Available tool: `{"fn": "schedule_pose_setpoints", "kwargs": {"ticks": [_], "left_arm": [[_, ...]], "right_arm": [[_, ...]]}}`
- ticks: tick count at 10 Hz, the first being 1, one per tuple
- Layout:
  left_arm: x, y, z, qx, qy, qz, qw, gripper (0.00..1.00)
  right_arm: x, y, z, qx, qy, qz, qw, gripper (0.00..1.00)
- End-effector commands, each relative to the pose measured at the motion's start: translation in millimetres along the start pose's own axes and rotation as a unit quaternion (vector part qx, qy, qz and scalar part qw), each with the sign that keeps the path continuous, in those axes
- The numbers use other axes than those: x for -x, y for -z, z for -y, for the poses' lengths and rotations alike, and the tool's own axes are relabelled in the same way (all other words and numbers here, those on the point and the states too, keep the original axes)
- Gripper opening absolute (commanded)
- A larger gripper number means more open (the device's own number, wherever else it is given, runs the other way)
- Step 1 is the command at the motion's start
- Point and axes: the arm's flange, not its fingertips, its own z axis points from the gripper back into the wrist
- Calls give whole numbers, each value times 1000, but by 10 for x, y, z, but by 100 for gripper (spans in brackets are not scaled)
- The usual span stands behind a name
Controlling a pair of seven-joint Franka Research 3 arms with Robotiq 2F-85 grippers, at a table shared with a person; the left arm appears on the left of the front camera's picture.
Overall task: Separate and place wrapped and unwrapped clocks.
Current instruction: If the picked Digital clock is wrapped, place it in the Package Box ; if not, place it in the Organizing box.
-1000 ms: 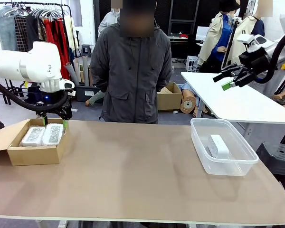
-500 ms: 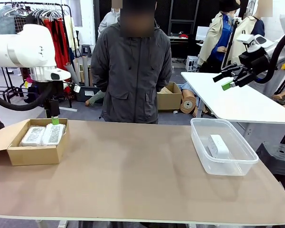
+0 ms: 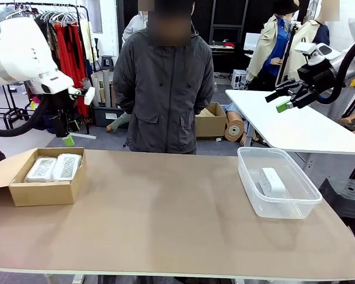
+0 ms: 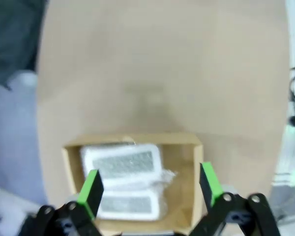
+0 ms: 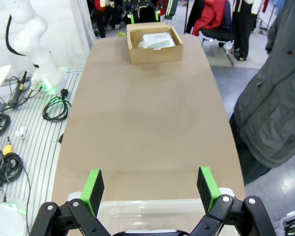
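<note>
At the far left of the front view, the left tool [image 3: 67, 137] hangs in the air above and just behind the cardboard box [image 3: 44, 190], its green pads spread wide with nothing between them. The left wrist view looks straight down past those pads [image 4: 91, 187] into the same box, and the tool [image 4: 150, 188] is plainly empty. The box sits near the left end of the tabletop [image 3: 165, 219] with one flap folded outward. Inside it lie the two wrapped clocks [image 3: 53, 168], side by side and touching, their grey speckled faces up under crinkly clear plastic.

Behind the middle of the tabletop stands a person [image 3: 163, 89] in a dark grey jacket, arms down at the sides.

Toward the right end rests a clear plastic tub [image 3: 276, 204], well apart from the box. The unwrapped clock [image 3: 271, 181], a smooth white rounded block, lies on the tub's floor.

At the upper right, the right tool [image 3: 282, 97] is held high above and behind the tub, tilted toward the left, jaws wide apart and holding nothing. The right wrist view shows its green pads [image 5: 94, 185] spread over the tub's far rim, with the box [image 5: 155, 44] at the far end of the tabletop.
</note>
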Motion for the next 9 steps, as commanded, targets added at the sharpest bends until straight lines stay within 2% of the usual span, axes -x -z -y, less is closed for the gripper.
{"fn": "schedule_pose_setpoints", "kwargs": {"ticks": [1, 2, 3, 4, 5, 6, 7, 9], "left_arm": [[217, -88, 118, 20, 13, 71, 997, 100], [293, -189, 126, 26, 35, 93, 995, 100], [303, -238, 160, 31, 74, 140, 987, 100], [320, -265, 203, 15, 90, 156, 984, 100], [334, -306, 225, 6, 102, 163, 981, 100], [293, -313, 243, -6, 59, 147, 987, 100], [266, -313, 155, 10, 85, 144, 986, 100], [266, -313, 155, 10, 85, 144, 986, 100]], "right_arm": [[-20, -15, -5, -2, -2, 1, 1000, 100], [-20, -15, -5, -2, -2, 1, 1000, 100], [-20, -15, -5, -2, -2, 1, 1000, 100], [-20, -15, -5, -2, -2, 1, 1000, 100], [-20, -15, -5, -2, -2, 1, 1000, 100], [-20, -15, -5, -2, -2, 1, 1000, 100], [-20, -15, -5, -2, -2, 1, 1000, 100], [-20, -15, -5, -2, -2, 1, 1000, 100]]}}
